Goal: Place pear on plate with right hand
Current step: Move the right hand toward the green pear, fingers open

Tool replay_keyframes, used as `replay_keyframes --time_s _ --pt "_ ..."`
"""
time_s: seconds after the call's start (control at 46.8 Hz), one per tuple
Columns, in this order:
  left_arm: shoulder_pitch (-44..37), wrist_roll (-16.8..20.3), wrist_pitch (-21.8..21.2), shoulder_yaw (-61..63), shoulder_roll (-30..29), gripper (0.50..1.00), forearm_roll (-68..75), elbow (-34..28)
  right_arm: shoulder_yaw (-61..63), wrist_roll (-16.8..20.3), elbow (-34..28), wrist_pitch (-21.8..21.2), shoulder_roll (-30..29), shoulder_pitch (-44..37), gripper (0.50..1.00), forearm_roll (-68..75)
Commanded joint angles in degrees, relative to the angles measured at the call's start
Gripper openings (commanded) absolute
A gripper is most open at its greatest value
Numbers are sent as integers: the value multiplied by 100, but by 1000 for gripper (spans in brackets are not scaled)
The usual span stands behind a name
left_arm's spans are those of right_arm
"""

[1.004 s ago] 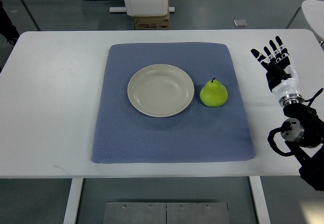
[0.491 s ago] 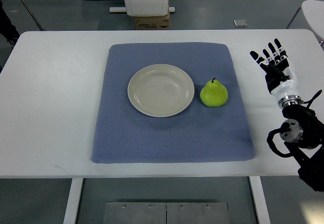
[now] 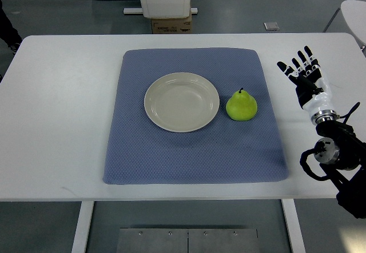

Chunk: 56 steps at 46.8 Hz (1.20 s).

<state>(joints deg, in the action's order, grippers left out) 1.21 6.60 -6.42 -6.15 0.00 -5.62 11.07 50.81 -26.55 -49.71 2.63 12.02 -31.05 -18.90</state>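
The green pear (image 3: 241,105) stands upright on the blue mat (image 3: 194,150), just beside the cream plate (image 3: 182,102) at its 3 o'clock. The right hand (image 3: 306,79) hovers over the white table (image 3: 57,121) at the pear's 3 o'clock, well apart, fingers (image 3: 297,65) spread wide, holding nothing.

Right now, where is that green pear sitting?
The pear sits on the blue mat, just right of the empty plate.

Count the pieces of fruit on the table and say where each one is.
1. A green pear stands on the blue fabric mat, just right of the empty cream round plate and not on it. Nothing in view could hide another.
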Motion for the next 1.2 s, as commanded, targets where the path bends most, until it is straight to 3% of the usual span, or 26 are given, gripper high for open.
replay_keyframes --time_s 0.0,0.256,0.641,0.918,1.175 --pt "2 -1 0 0 0 1000 0 0 -167 -184 6 0 11 -15 1000 -26" --pt "1 -1 0 0 0 1000 0 0 -747 -843 120 0 169 -138 1000 -272" --pt "1 -1 0 0 0 1000 0 0 -1793 -845 234 1 327 -357 1000 -369" --pt "-7 -1 0 0 0 1000 0 0 -1767 -845 190 -35 353 -357 1000 -387" --pt "-7 -1 0 0 0 1000 0 0 -1618 -845 181 -412 617 -305 1000 -378"
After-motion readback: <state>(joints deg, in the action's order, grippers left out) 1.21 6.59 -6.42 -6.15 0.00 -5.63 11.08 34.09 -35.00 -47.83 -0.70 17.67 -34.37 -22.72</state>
